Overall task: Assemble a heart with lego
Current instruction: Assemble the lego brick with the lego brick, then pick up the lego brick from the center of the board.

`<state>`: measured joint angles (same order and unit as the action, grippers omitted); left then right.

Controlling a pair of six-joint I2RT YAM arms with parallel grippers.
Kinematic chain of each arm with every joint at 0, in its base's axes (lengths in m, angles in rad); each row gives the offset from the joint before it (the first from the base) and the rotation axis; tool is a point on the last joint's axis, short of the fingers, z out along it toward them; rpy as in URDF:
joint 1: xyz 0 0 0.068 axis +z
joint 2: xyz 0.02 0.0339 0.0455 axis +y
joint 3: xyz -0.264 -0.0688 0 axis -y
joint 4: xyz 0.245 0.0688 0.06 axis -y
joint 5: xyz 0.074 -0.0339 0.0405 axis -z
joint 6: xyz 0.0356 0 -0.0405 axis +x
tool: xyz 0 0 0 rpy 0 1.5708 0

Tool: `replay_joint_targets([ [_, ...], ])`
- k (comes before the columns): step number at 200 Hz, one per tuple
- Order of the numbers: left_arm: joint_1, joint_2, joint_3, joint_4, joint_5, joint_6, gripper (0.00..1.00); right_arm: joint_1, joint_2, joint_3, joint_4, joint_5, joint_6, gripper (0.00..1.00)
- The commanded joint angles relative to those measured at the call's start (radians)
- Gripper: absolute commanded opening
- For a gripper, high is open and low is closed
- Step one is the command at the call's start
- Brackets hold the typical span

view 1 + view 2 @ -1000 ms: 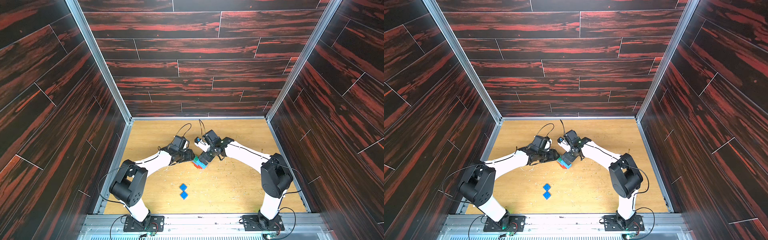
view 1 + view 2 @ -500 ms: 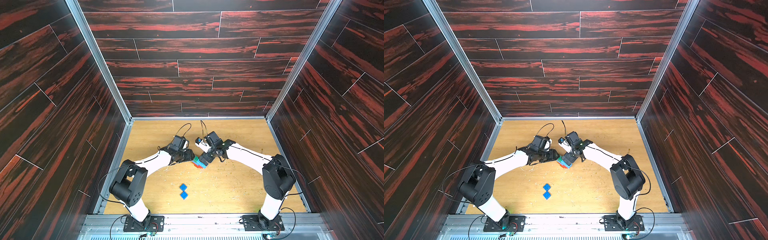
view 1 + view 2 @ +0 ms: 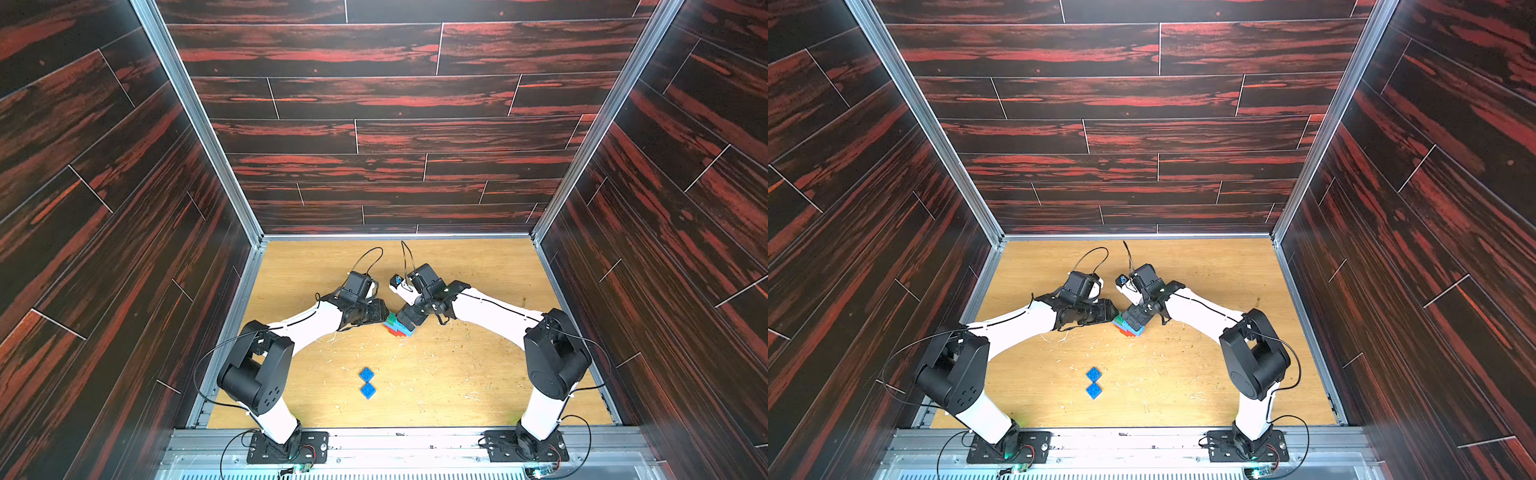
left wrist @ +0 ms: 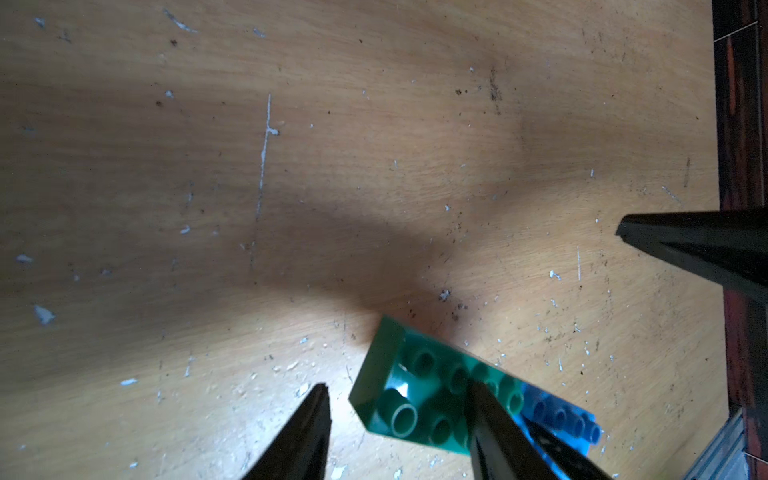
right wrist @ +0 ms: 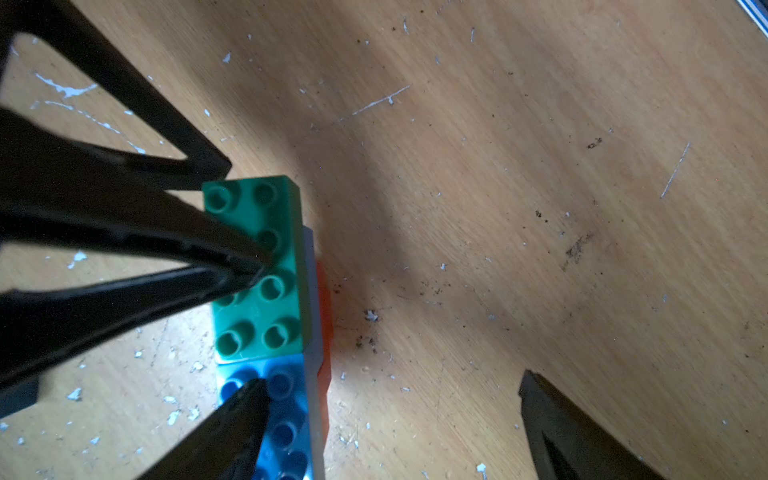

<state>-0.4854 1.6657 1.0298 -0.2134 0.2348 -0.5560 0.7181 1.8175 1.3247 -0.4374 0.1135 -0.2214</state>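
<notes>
Partial heart (image 3: pixel 398 327) lying centrally on table (image 3: pixel 457 374); left tool (image 4: pixel 397 386) half-parted, one tip seemingly pressing green brick (image 5: pixel 274 324); right tool (image 5: pixel 390 378) gaping wide, gripping nothing; dark blue squares (image 3: pixel 367 383) lying at heart's 6 o'clock, left arm (image 3: pixel 307 328) nearer.

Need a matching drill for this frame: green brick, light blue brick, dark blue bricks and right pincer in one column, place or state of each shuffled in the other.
Things:
1 green brick
2 light blue brick
3 dark blue bricks
4 right pincer

Place or state:
A jaws wide apart
B loose on the table, away from the stack
C left pincer tip over its studs
D end to end with the green brick, atop the stack

Pairs: 1-C, 2-D, 3-B, 4-A
</notes>
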Motion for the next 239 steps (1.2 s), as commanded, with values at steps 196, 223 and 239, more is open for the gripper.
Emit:
replay_joint_targets([
  [196, 0.036, -0.580, -0.180, -0.335, -0.506, -0.097, 0.62, 0.520, -0.107, -0.068, -0.078, 0.141, 0.710, 0.85],
  [223, 0.045, -0.632, -0.220, -0.334, -0.546, -0.129, 0.62, 0.538, -0.008, -0.043, -0.035, 0.115, 0.725, 0.82],
  [239, 0.048, -0.659, -0.232, -0.353, -0.572, -0.155, 0.62, 0.541, 0.030, -0.033, -0.012, 0.111, 0.725, 0.80],
])
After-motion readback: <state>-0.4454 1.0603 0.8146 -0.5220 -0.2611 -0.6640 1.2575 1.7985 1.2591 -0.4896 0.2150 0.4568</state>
